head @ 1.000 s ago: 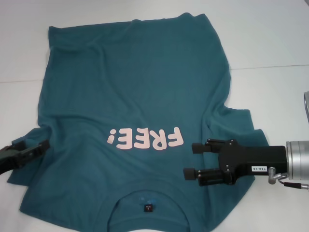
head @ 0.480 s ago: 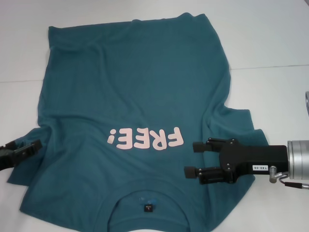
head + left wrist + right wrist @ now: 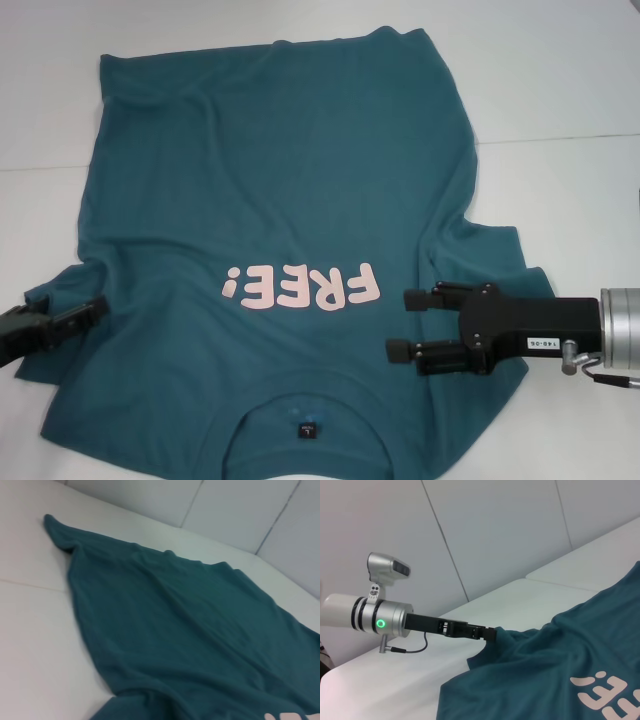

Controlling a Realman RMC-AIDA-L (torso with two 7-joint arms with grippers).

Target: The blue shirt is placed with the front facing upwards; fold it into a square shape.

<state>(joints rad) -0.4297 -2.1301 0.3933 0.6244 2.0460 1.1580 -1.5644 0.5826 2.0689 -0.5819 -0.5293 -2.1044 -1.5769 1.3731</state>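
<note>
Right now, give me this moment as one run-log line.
blue shirt: flat, front up, unfolded | left end effector: at its left sleeve, grip unclear | right end effector: open over its right sleeve | fold: not started

Teal blue shirt [image 3: 280, 200], spread flat, pink "FREE!" lettering up

lab, white table [image 3: 560, 90], panelled wall [image 3: 485, 535]

We see the blue shirt [image 3: 270, 200] spread flat on the table [image 3: 560, 90], neckline nearest us and lettering [image 3: 302, 288] between neckline and hem. Our left gripper [image 3: 85, 314] sits at the shirt's left sleeve edge. Our right gripper [image 3: 408, 325] lies over the right sleeve, beside the lettering.
</note>
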